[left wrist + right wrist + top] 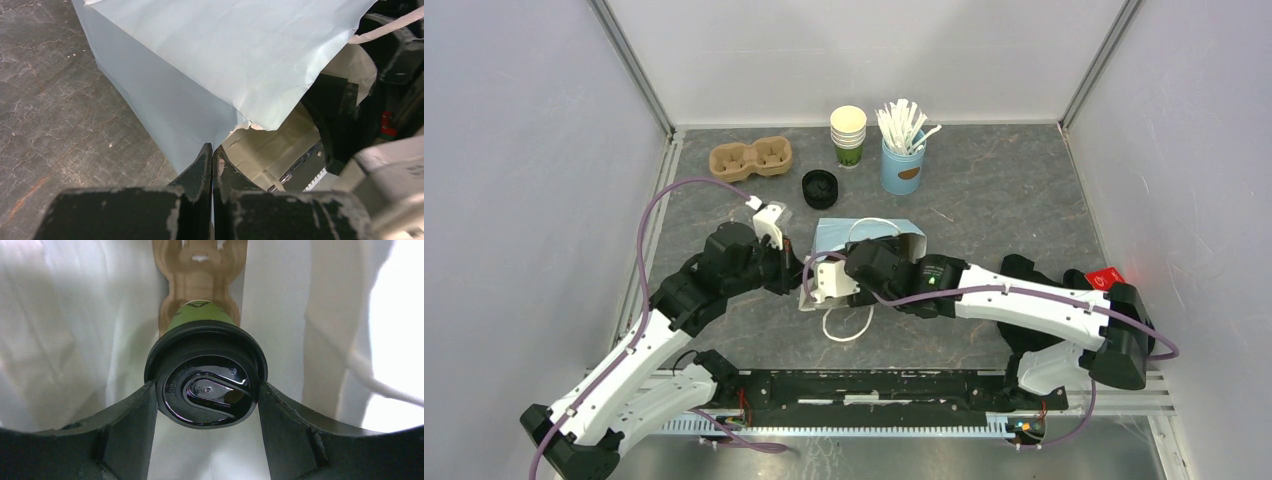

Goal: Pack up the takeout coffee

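The takeout coffee (205, 371), a green cup with a black lid, is inside a light blue paper bag (839, 236) that stands on the table. My right gripper (207, 390) reaches into the bag and is shut on the cup, one finger pressing each side of the lid. The cup's base meets a brown cardboard carrier (200, 270) deeper in the bag. In the top view the bag and arm hide both the cup and the right gripper's fingers. My left gripper (212, 150) is shut on the torn edge of the bag (200, 65) at its mouth, a thin sheet pinched between the fingers.
At the back of the table stand a second cardboard carrier (751, 158), a stack of lidless cups (848, 135), a pile of black lids (820, 188) and a blue cup of stirrers (902, 152). A white bag handle (849, 325) loops over the table near the arms.
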Robot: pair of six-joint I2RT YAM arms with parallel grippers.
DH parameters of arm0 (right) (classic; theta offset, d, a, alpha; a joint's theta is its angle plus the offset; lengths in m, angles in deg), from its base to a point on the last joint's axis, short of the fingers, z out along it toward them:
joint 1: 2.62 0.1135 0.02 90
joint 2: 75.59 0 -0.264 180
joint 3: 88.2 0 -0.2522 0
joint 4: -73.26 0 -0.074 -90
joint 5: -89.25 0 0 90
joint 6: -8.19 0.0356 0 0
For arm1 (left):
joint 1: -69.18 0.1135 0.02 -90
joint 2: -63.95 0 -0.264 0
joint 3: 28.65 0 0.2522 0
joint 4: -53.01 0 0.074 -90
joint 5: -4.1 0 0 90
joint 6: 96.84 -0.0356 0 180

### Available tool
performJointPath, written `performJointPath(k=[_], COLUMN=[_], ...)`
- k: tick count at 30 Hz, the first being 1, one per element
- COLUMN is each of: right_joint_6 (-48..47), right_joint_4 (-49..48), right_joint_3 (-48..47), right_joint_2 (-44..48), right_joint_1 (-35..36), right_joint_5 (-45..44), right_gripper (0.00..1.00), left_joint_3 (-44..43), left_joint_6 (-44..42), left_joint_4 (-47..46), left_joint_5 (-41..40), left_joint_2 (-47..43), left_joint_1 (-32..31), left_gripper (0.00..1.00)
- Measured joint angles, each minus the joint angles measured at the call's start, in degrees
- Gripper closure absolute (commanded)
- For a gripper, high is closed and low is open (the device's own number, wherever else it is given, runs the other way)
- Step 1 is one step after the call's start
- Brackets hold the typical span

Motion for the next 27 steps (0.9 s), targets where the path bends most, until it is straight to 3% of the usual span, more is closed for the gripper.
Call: performJointPath(k=[9,27], right_joint_6=[-4.50,-14.34], right_joint_4=[-2.54,-4.28], right_joint_3=[6.43,2.08], right_joint_2=[0.76,-0.96], right_joint_1=[-2.29,-9.88], right_joint_5=[-1.75,9.20], right_gripper=[0.85,0.84], left_joint_3=[0.00,-0.11], left_joint_6=[0.00,-0.02], left_joint_4=[0.33,-0.09], left_joint_5=[0.31,1.84], left_joint_2=[0.20,1.27], left_joint_1=[0.00,0.00], left_gripper=[0.98,0.98])
